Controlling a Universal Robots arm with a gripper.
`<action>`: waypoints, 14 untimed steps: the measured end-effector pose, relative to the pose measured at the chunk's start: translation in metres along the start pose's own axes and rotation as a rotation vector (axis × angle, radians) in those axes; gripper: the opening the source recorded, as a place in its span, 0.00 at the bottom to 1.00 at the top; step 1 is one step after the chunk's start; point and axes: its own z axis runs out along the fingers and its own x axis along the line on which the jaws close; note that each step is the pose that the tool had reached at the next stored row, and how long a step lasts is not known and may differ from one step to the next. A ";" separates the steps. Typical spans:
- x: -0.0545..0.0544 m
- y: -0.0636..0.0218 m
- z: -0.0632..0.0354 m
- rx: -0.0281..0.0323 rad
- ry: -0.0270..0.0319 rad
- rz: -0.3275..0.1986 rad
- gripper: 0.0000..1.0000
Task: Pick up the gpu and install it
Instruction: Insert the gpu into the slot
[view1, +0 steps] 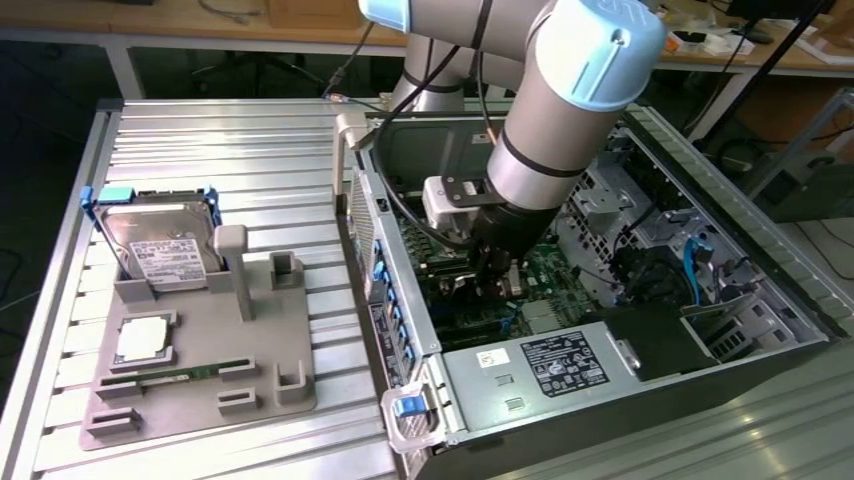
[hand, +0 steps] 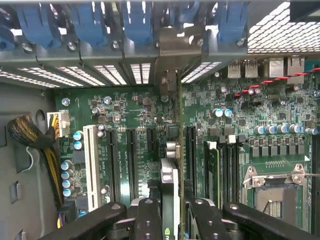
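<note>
my arm reached down into the open computer case (view1: 747, 230), and my claw (view1: 497, 272) hung low over the green motherboard (hand: 130, 107) inside it. my fingers (hand: 148, 220) were clamped on the gpu (hand: 170, 197), which stood on edge between them, so that the wrist view looked straight down its thin top edge. its silver end bracket (hand: 169, 80) pointed toward the case's rear wall, lined up with the slot covers under the blue retention clips (hand: 137, 25). the card sat between two of the long black expansion slots (hand: 131, 160) on the motherboard, just beside the one nearer the cpu socket (hand: 272, 187); i could not tell whether its lower edge was already touching a slot or hovering just above.

on the far side of the card from the cpu socket stood a white expansion slot (hand: 91, 165), and past that a braided power cable (hand: 30, 137) ran into a white connector at the motherboard's edge. memory slots (hand: 225, 165) lay between the card and the cpu socket.

outside the case, toward the exterior view's left, a grey parts fixture (view1: 200, 360) lay on the ribbed metal table (view1: 200, 140). it held a hard drive (view1: 160, 245) with a white label, a cpu (view1: 144, 340), and a narrow green memory stick (view1: 180, 375).
</note>
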 end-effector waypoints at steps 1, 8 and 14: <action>0.000 0.0000 0.0000 0.0000 -0.0001 0.000 0.27; -0.001 0.0000 0.0006 -0.0001 0.0003 0.000 0.27; -0.002 0.0001 0.0026 -0.0001 0.0005 0.000 0.27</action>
